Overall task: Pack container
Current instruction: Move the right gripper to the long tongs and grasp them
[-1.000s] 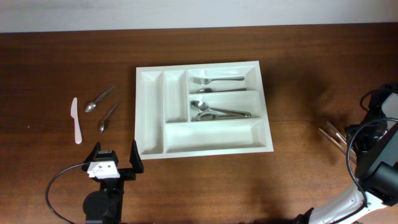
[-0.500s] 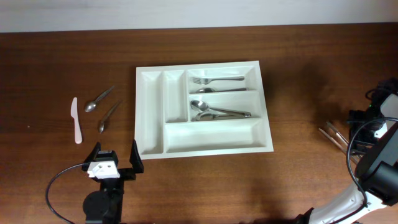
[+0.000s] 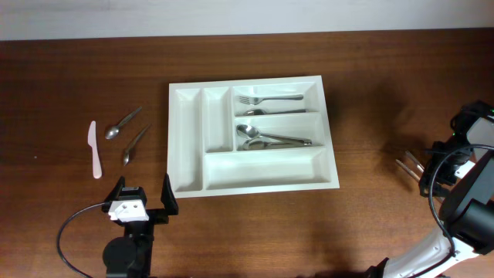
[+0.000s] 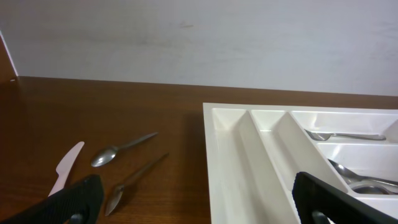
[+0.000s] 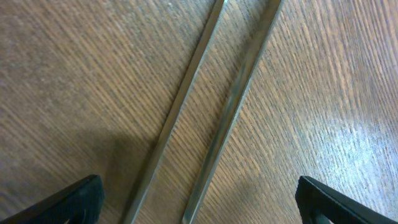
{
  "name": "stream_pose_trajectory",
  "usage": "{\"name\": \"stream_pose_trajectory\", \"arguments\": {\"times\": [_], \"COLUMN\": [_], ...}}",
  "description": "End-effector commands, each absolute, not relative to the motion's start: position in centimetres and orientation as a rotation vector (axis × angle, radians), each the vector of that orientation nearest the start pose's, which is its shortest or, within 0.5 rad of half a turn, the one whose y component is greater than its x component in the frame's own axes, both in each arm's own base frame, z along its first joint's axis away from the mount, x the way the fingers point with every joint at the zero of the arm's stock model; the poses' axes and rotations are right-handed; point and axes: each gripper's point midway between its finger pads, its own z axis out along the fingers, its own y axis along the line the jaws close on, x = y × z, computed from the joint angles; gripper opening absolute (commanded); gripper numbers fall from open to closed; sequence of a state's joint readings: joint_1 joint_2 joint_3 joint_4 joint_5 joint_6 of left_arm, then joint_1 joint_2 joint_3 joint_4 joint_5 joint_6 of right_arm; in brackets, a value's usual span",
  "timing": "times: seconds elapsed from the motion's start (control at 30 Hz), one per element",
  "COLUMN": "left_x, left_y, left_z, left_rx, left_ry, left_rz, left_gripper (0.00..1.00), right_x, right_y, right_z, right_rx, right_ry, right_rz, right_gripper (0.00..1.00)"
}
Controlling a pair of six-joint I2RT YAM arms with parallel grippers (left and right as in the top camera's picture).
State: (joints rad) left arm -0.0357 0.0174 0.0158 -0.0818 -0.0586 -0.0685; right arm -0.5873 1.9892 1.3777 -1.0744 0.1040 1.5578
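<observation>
Desk [image 3: 370, 93]: dark brown wood, and it carries everything here.
Container [image 3: 262, 174]: white five-part tray lying flat at mid-desk, slightly askew. In the left wrist view its left end [image 4: 236, 162] fills the right half.
Right arm [image 3: 471, 201]: at the right edge of the desk, well apart from the container.
Left arm [image 3: 127, 247]: at the near edge, just beside the container's near-left corner.
Right jaws: spread wide and gripping nothing, low over two thin metal handles [image 5: 230, 106]. I cannot tell whether they touch them.
Left jaws: spread wide with nothing between them, facing the container.
Forks [image 3: 268, 100]: in the far horizontal compartment.
Tray spoons [image 3: 266, 139]: in the middle horizontal compartment.
White knife [image 3: 94, 150]: on the desk, far left.
Loose spoons: one [image 3: 122, 124] and another [image 3: 135, 144], side by side between the knife and the container.
</observation>
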Motion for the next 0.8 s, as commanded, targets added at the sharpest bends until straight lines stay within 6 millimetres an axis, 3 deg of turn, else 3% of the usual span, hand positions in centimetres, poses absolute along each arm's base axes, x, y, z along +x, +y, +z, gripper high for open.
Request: {"name": "stream_pose_trajectory", "arguments": {"times": [0.0, 0.17, 0.33, 0.63, 0.77], "left_x": [24.6, 24.6, 24.6, 24.6, 24.6], "left_y": [0.1, 0.1, 0.1, 0.1, 0.1], "left_z": [15.6, 15.6, 15.6, 15.6, 15.6], "left_rx": [-0.067, -0.067, -0.067, -0.067, -0.067], "left_ry": [1.653, 1.654, 1.654, 1.654, 1.654], "left_rz": [-0.033, -0.033, -0.033, -0.033, -0.033], "left_gripper": [0.99, 0.99, 0.99, 0.99, 0.99], "right_x": [26.3, 26.2, 26.0, 26.0, 26.6], "right_y": [-20.0, -19.9, -19.8, -19.8, -20.2], "right_z": [1.5, -0.3, -0.5, -0.5, -0.5], "right_rx": [-2.729, -2.752, -2.750, -2.743, -2.697], "right_ry": [-1.450, -1.460, -1.460, -1.471, -1.598], "right_rz": [0.268, 0.253, 0.256, 0.255, 0.234], "right_gripper": [0.99, 0.99, 0.58, 0.29, 0.19]}}
